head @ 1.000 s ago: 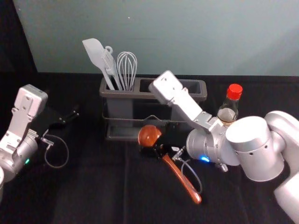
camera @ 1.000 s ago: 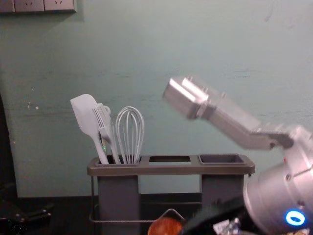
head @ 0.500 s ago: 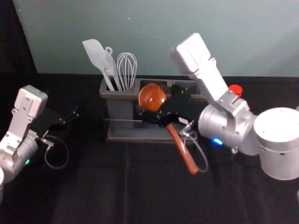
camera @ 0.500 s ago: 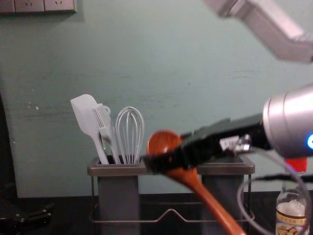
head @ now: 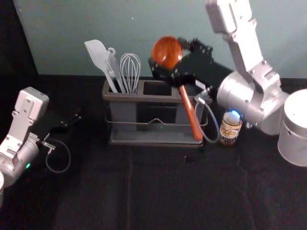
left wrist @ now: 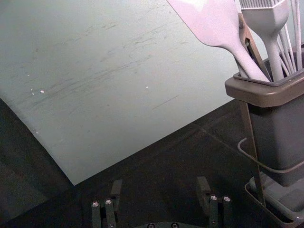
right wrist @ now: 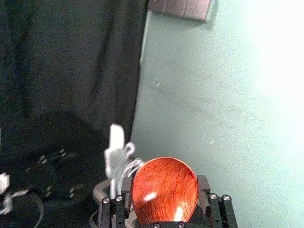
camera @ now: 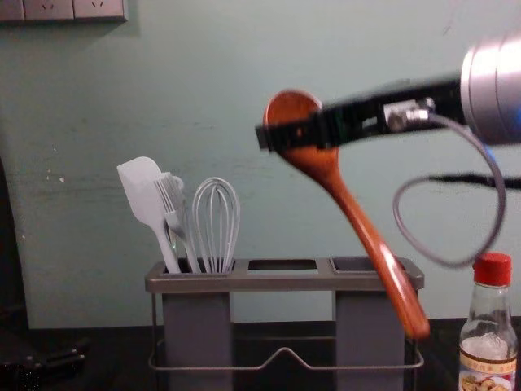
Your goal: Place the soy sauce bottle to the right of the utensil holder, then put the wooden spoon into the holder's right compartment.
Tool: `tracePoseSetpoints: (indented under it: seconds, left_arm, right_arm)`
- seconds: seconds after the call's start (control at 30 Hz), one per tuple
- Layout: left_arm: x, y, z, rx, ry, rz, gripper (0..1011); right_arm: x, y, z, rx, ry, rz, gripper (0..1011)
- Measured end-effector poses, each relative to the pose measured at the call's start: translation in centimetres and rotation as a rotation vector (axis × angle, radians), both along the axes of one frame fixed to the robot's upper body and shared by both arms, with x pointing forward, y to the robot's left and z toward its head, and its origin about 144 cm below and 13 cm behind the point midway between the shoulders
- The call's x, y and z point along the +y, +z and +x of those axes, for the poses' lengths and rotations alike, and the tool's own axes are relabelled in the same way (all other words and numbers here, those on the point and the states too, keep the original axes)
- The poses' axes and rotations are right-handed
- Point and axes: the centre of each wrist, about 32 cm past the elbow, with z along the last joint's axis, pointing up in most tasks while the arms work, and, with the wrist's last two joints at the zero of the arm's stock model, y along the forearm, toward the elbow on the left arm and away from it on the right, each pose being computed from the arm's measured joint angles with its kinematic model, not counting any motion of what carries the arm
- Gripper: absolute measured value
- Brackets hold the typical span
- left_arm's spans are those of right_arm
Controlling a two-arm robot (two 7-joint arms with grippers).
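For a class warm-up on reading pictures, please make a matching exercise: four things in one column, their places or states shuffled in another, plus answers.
1. Spoon
2. Soy sauce bottle
3. Whisk
4. Left gripper

A. In the holder's left compartment
B. Open and empty
C. Held by the right gripper
D. Standing right of the holder

Pairs: 1-C, 2-D, 3-A, 4-B

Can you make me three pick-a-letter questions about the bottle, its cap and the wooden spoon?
1. From the holder, where is the bottle? A) left B) right C) inside it
2. What colour is the bottle's cap? A) green B) blue C) red
3. How is the wooden spoon? A) held up B) lying down C) put away

1 B: it stands past the holder's right end.
2 C: the chest view shows red.
3 A: the right gripper holds its bowl above the holder.
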Motion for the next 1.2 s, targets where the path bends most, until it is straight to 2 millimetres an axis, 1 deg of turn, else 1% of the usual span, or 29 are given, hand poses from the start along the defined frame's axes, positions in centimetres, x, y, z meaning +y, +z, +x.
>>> tracePoseSetpoints:
  seconds: [0.03,0.2,0.5,0.8,1.2]
  left_arm:
    - [0.0,0.0,0.0,0.0,0.0,0.0,1005]
    - [0.0,0.0,0.0,0.0,0.0,0.0,1005]
    - [0.0,0.0,0.0,0.0,0.0,0.0,1005]
    - [0.0,0.0,0.0,0.0,0.0,0.0,1005]
    - [0.0,0.0,0.0,0.0,0.0,0.0,1005]
  right_arm:
    - [0.1,0.4,0.2,-0.018,-0.012,0.003,839]
    - [0.4,1.1,0.9,-0.062,-0.037,0.018,838]
    - [0.6,1.1,2.9,-0.099,-0.077,0.036,838]
    - [0.5,0.0,4.7,-0.159,-0.103,0.066,838]
    - [0.8,-1.7,6.0,-0.199,-0.129,0.102,839]
